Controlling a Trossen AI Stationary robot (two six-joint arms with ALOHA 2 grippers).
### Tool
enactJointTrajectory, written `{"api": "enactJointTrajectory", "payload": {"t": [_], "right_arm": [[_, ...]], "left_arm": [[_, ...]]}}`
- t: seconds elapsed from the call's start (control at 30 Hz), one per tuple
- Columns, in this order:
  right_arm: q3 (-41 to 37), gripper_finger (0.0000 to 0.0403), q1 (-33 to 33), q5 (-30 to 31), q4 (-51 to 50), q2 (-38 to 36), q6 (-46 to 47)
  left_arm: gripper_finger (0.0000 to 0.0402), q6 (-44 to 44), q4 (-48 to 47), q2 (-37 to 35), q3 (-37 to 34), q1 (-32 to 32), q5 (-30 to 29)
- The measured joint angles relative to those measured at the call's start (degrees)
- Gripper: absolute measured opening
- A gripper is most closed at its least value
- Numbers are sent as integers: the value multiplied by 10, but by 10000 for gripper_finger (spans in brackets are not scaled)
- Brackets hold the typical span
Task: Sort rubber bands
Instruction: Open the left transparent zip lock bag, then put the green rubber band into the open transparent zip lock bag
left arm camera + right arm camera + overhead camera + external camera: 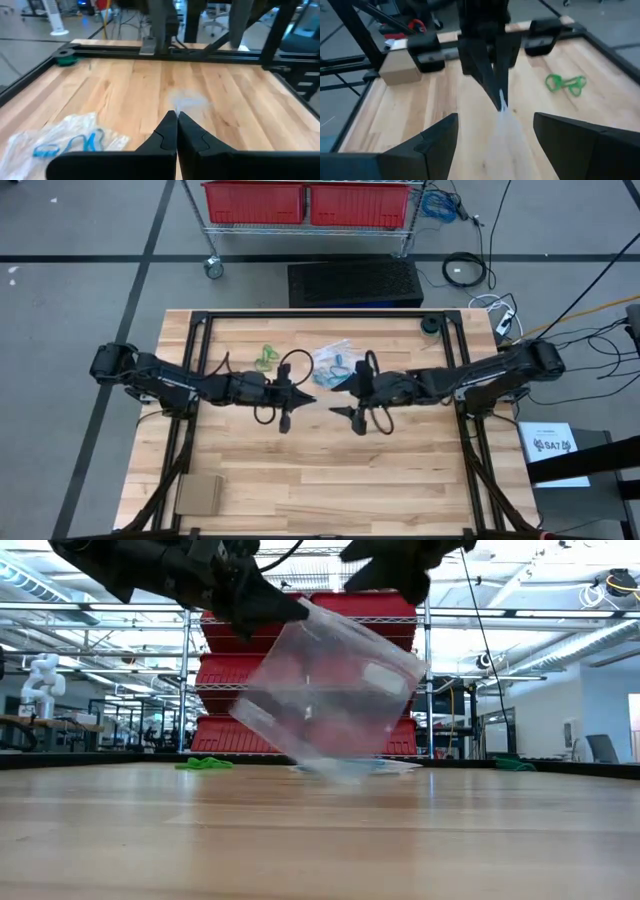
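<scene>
Clear plastic bag hangs from the left end effector, clamped on one corner over the counter middle; the right end effector stands apart, holding nothing. Green rubber bands and blue rubber bands lie toward the far edge. Risk: the limp bag may swing or slip, so a grab at its mouth could miss.
</scene>
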Motion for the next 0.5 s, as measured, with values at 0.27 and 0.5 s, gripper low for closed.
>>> {"api": "enactJointTrajectory", "payload": {"t": [0.27, 0.5], "right_arm": [[0, 251, -35, 41, -91, -43, -23], [-10, 251, -114, -82, -12, 41, -53]], "left_arm": [[0, -4, -10, -30, -17, -44, -93], [0, -9, -97, -123, -30, -118, -217]]}}
